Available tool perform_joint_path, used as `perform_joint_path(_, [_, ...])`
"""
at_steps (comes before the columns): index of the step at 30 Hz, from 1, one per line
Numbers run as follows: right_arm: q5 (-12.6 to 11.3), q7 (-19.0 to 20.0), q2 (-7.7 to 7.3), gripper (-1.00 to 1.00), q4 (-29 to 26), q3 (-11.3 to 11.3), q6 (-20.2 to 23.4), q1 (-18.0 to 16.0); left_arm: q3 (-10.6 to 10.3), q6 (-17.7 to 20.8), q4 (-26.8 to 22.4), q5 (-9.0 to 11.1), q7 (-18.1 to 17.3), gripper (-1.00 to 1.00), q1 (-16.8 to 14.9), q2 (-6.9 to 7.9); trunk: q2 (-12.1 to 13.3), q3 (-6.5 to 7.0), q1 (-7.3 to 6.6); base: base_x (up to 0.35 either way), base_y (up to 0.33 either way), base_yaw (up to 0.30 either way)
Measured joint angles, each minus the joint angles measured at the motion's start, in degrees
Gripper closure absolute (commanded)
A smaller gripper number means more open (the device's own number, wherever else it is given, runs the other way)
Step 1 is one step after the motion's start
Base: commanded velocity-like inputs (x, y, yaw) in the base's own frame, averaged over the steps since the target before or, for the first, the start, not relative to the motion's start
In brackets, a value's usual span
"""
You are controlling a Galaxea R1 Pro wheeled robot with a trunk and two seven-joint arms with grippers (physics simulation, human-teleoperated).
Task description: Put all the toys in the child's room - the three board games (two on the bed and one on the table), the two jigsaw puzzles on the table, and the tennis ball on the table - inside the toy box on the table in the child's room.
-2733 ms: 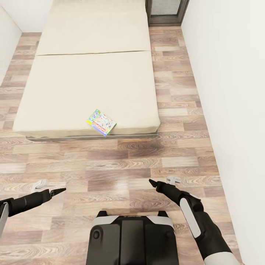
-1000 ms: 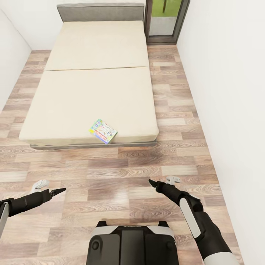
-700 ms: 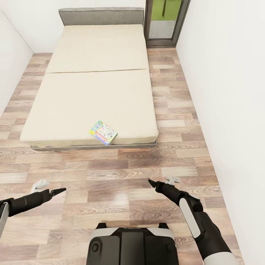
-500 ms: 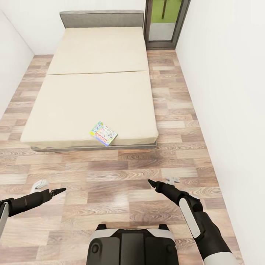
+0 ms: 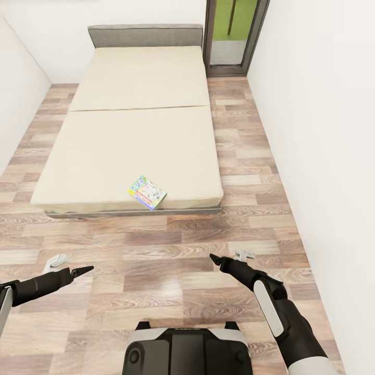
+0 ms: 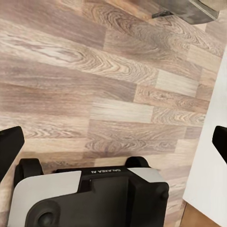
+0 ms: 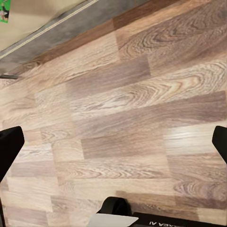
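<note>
I stood on the wood-plank floor (image 5: 172, 250), facing the bed (image 5: 130, 130), with one board game (image 5: 147, 192) lying flat on the mattress close to the near edge. It was well out of reach of both my arms. My left gripper (image 5: 83, 270) hung low over the floor, and so did my right gripper (image 5: 214, 258); in each wrist view the two fingertips sat at opposite sides of the picture, so both stood spread wide and empty.

The table and toy box were nowhere before me — only this one game. As I judged it, the risk lay in the pickup: the box is thin and lies flat on soft bedding, so a fingertip could press it down or push it along instead of getting under it. Driving in too close could also bump my base (image 5: 187, 349) on the bed frame.
</note>
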Motion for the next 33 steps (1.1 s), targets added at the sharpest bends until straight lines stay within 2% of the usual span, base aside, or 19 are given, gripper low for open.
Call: perform_joint_path(33, [0.0,0.0,0.0,-1.0,0.0,0.1,-0.2,0.0,0.0,0.0,0.0,0.0,0.0,-1.0,0.0,0.0,0.0,3.15,0.0,0.0,0.0,0.0])
